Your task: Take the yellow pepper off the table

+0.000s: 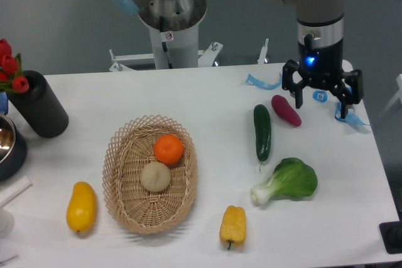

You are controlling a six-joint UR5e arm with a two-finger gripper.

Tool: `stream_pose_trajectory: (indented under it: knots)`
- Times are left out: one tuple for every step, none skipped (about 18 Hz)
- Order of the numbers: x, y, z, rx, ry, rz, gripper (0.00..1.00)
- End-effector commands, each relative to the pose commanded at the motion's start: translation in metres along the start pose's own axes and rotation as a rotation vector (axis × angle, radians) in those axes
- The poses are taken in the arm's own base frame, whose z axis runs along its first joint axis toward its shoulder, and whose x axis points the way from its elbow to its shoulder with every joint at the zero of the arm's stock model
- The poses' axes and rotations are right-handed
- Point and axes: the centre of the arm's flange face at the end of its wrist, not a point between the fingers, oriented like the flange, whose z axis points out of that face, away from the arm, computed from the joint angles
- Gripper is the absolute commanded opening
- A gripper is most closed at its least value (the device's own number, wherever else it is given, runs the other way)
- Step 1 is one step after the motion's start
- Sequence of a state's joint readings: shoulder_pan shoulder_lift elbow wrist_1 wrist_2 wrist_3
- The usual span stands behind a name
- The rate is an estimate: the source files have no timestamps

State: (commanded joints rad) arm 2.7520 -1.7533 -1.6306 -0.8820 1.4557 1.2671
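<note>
The yellow pepper (pixel 233 225) lies on the white table (pixel 188 92) near the front edge, right of the basket, with its dark stem pointing toward the front. My gripper (pixel 320 101) hangs above the back right part of the table, far behind and to the right of the pepper. Its two fingers are spread apart and nothing is between them.
A wicker basket (pixel 122 180) holds an orange (pixel 168 149) and a pale round fruit (pixel 154 176). A smooth yellow mango-like fruit (pixel 81 206) lies to its left. A cucumber (pixel 262 132), a purple sweet potato (pixel 286 110) and a bok choy (pixel 289 181) lie right. A black vase (pixel 38 105) stands back left.
</note>
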Motion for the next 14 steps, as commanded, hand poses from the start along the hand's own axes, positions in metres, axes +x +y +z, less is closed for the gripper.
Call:
stream_pose_trajectory:
  knots:
    - [0.0,0.0,0.001,-0.002,0.001,0.001,1.0]
    - [0.0,0.0,0.001,-0.002,0.001,0.001,1.0]
    - [0.0,-0.001,0.001,-0.001,0.001,0.003,1.0]
    - [0.0,-0.001,0.001,0.0,0.002,0.004,1.0]
    - [0.001,-0.001,0.003,0.002,0.004,0.004,1.0]
    - [0.001,-0.002,0.006,0.001,0.009,0.005,1.0]
    - [0.003,-0.005,0.007,0.003,0.012,0.012,1.0]
    - [0.006,-0.01,0.012,0.004,0.021,0.019,1.0]
    - [0.006,-0.012,0.016,0.004,0.026,0.02,1.0]
    - [0.006,-0.011,0.021,0.002,0.034,0.016,1.0]
    - [0.007,-0.012,0.023,0.001,0.037,-0.003,1.0]
    - [0.007,-0.012,0.027,-0.001,0.043,-0.051,1.0]
    - [0.008,-0.014,0.03,-0.003,0.048,-0.106,1.0]
    - [0.009,-0.022,0.032,0.001,0.05,-0.136,1.0]
